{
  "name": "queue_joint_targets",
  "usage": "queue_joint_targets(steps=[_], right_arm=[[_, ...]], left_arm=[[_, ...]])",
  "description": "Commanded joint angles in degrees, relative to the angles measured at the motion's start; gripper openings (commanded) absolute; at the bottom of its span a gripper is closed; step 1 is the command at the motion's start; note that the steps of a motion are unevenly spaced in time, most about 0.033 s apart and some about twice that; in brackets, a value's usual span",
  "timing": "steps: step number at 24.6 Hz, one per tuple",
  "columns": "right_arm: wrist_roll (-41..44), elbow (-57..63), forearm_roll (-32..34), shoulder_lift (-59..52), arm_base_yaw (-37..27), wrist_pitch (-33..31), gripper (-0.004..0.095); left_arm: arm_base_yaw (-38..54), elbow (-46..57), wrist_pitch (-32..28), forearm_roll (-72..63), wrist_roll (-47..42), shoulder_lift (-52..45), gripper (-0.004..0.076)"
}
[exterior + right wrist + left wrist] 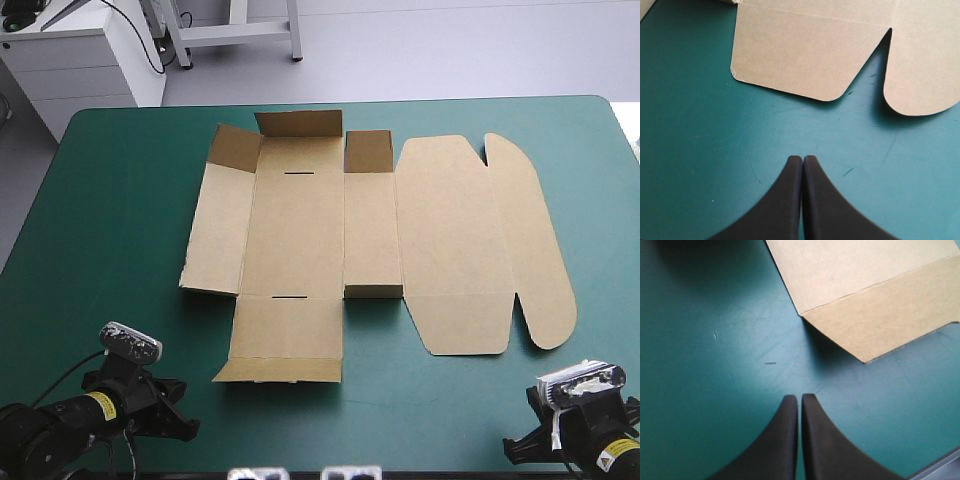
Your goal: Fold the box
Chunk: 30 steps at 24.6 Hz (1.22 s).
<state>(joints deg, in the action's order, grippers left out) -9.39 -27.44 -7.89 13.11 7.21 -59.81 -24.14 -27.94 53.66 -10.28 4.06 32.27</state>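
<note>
The box lies unfolded as a cut brown sheet on the middle of the table, nearer its far edge than the robot's side, with the teal-green cover bare all round it. Most of the sheet rests flat, but the far flap stands raised, and the two smaller flaps on either side of it tilt up as well. The near flap ends in a narrow strip that lifts a little off the cover. The two rounded lid panels at the sheet's right lie flat. Two short dark slits mark the centre panel. The left tool hovers over bare cover with its black fingers pressed together. Ahead of it only a corner of the near flap shows, with one crease and a shadow under its edge; the rest is cut off. The right tool is likewise pressed together over bare cover, and ahead of it are the rounded ends of the lid panels with the notch between them. Neither tool touches the board. From above, both tools sit at the table's near corners, their fingers showing beside the wrists.
</note>
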Motion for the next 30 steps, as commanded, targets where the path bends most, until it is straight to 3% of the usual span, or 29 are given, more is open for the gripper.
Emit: queue_joint_targets(steps=[1,8,11,17,30], right_arm=[[-0.18,-1.27,-0.38,0.77,-0.19,3.68,-0.0020],[-0.18,-1.27,-0.38,0.77,-0.19,3.68,-0.0020],[-0.18,-1.27,-0.38,0.77,-0.19,3.68,-0.0020],[-0.18,-1.27,-0.38,0.77,-0.19,3.68,-0.0020],[-0.18,-1.27,-0.38,0.77,-0.19,3.68,-0.0020]], left_arm=[[-0.06,-1.53,-3.60,-0.64,-0.28,0.31,0.0008],[-0.06,-1.91,-4.20,-0.77,0.16,0.42,0.0008],[-0.06,-6.20,0.43,-0.77,-0.91,1.73,0.0008],[-0.06,-14.36,1.41,-0.66,-1.36,3.95,0.0008],[-0.06,-37.84,3.40,7.38,-0.30,27.24,0.0008]])
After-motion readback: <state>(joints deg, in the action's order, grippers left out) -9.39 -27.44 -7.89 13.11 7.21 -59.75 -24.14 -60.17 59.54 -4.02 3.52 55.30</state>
